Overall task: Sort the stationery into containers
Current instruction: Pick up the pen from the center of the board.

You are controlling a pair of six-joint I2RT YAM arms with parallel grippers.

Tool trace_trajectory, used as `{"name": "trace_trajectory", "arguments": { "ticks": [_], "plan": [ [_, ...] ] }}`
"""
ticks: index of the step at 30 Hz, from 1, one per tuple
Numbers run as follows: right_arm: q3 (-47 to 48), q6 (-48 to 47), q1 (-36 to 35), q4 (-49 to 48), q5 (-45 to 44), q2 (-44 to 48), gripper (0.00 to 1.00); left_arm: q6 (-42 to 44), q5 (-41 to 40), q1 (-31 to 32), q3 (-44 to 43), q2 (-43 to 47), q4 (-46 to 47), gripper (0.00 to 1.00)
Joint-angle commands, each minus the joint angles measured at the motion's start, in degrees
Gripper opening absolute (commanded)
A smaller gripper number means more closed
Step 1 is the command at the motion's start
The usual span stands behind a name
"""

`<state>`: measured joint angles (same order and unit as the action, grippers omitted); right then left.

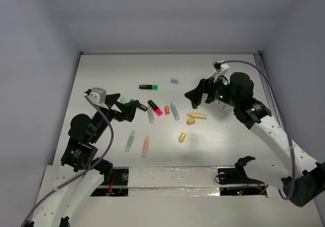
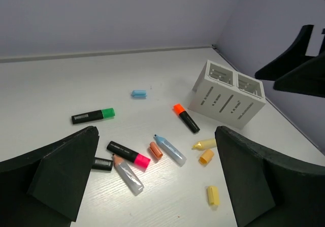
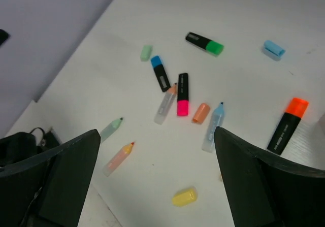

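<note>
Start of a pick. At the left, the left claw (image 1: 126,108) was shown released, its jaws spread wide and nothing held. It was poised over a crowded cluster: a pink highlighter (image 2: 128,154), a clear marker (image 2: 127,174) just beside it, and an orange cap (image 2: 156,150) close against a light blue marker (image 2: 170,150). Nearer the arms, a mint marker (image 1: 130,141) and a peach marker (image 1: 145,146) were seen lying apart from the rest on the table (image 1: 228,151). These were judged the easier first picks, since the jaws could be closed across a barrel without a neighbour being nudged. Within the cluster, the jaws would best be set square to one barrel and lowered over its free end. To the right, the right claw (image 1: 192,99) was likewise shown released and empty. At the far right stood the white box (image 2: 228,97), upright and largely hidden beneath the right arm in the overhead view. An orange highlighter (image 2: 186,118) lay just beside it and was judged best left to the right claw, being closest to the compartments. Nothing was seen protruding from the box.
</note>
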<state>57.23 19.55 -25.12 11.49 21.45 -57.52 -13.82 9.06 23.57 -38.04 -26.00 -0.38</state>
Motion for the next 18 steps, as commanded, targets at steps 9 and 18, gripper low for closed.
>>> {"name": "trace_trajectory", "arguments": {
  "ticks": [9,18],
  "plan": [
    [3.68,-5.49,-5.9,4.95,-24.26,-11.47,0.83,2.05,0.25,0.16,-2.3,0.16,0.73,0.99],
    [3.41,-4.87,-6.43,2.93,-30.41,-21.4,0.39,1.87,-0.53,0.16,-1.95,1.48,0.73,0.99]
  ]
}}
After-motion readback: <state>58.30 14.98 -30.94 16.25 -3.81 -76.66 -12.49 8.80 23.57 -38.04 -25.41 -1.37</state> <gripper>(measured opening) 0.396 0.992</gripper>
